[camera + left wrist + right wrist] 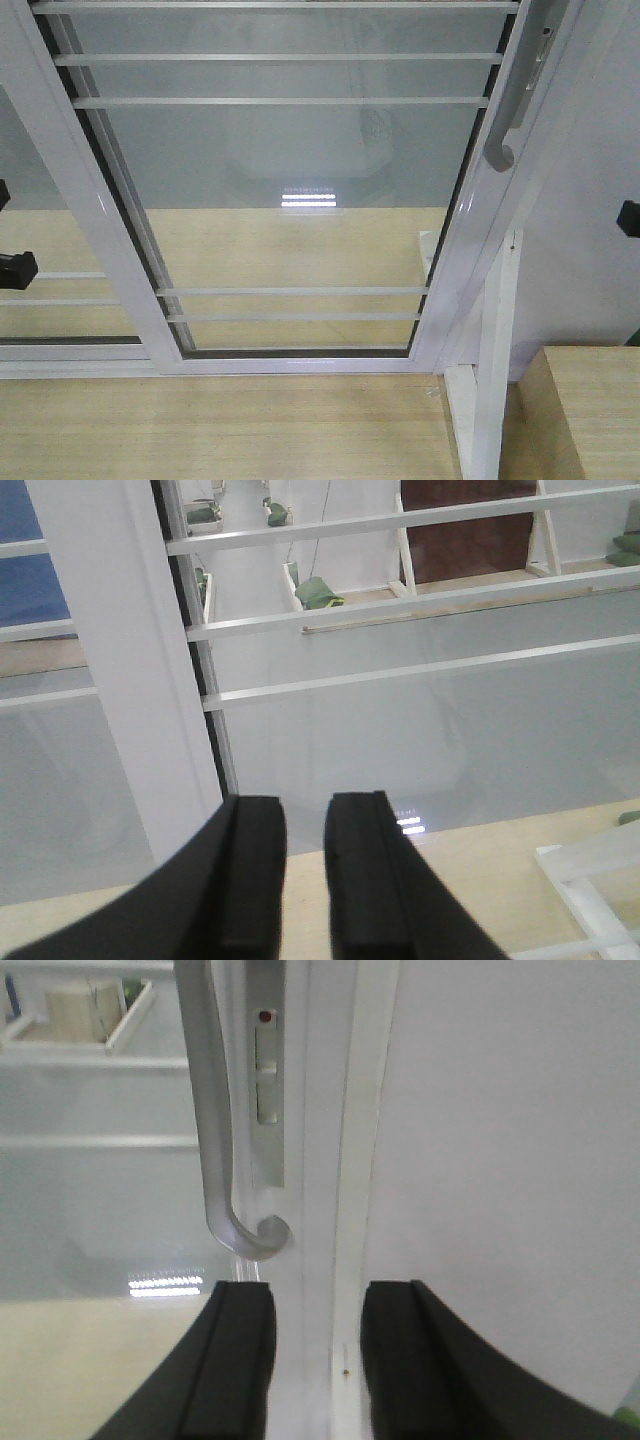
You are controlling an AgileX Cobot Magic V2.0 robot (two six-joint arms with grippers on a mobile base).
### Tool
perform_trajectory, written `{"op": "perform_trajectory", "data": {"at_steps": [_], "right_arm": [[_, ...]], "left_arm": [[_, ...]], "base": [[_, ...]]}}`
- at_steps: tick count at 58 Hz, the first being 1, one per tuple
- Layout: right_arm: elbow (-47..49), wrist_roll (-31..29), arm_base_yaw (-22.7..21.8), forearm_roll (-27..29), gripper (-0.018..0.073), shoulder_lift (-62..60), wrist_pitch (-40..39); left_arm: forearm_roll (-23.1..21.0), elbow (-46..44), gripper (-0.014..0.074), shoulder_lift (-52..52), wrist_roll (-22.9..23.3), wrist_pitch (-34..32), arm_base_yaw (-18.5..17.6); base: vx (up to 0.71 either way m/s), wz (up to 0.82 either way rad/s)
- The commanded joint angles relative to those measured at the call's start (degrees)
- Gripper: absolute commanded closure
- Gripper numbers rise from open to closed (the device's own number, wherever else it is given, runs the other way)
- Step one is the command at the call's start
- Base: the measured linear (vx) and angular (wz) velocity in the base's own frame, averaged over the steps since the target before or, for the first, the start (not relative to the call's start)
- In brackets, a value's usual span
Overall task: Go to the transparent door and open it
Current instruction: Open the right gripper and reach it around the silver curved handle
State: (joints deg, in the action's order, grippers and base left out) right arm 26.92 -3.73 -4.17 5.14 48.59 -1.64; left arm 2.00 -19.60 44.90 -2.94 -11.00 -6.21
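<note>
**Desk:** How many of each are you seeing?

**Me:** I'm counting one transparent door (300, 200), filling the middle of the front view; one curved grey handle (520, 100) on its right stile; five thin white bars across its glass, three high and two low; one more glass panel (60, 310) just to the left.

**Desk:** Which way is the door lying?

**Me:** It's standing upright, glass facing me, long axis running floor to top; the handle is running the same way, its hooked end pointing down.

**Desk:** And the claws?

**Me:** I'm running two; the left claw (305, 810) is hanging released with a narrow gap, near the door's left stile; the right claw (317, 1295) is spread wider, empty, well to the right of the handle's hook.
</note>
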Motion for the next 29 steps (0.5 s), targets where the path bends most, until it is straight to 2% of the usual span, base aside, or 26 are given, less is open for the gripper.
{"op": "perform_trajectory", "data": {"at_steps": [1, 6, 12, 17, 29], "right_arm": [[2.07, 5.03, -0.17, 0.16, 0.0182, 0.46, -5.56], [2.07, 5.32, 1.45, -1.63, 0.0183, 2.03, -5.27], [2.54, 5.25, 5.97, -3.96, 0.0183, 4.55, -7.21], [4.1, 4.84, 7.84, -4.22, 0.0183, 7.36, -8.94], [11.2, 3.73, 7.77, -4.49, 0.0183, 16.26, -11.45]], "left_arm": [[-0.14, -1.98, 0.0208, -0.03, 1.42, -5.81, -0.17], [-0.14, -1.98, 0.0166, -0.03, 4.89, -6.64, -0.17], [-0.14, -2.11, 0.016, -0.03, 7.95, -6.29, -0.17], [-0.14, -2.11, 0.0163, -0.03, 8.02, -6.13, -0.17], [-0.14, -2.11, 0.0163, -0.03, 8.02, -6.13, -0.17]], "base": [[0.0, 0.0], [0.0, 0.0], [0.0, 0.0], [0.0, 0.0], [0.0, 0.0]]}}
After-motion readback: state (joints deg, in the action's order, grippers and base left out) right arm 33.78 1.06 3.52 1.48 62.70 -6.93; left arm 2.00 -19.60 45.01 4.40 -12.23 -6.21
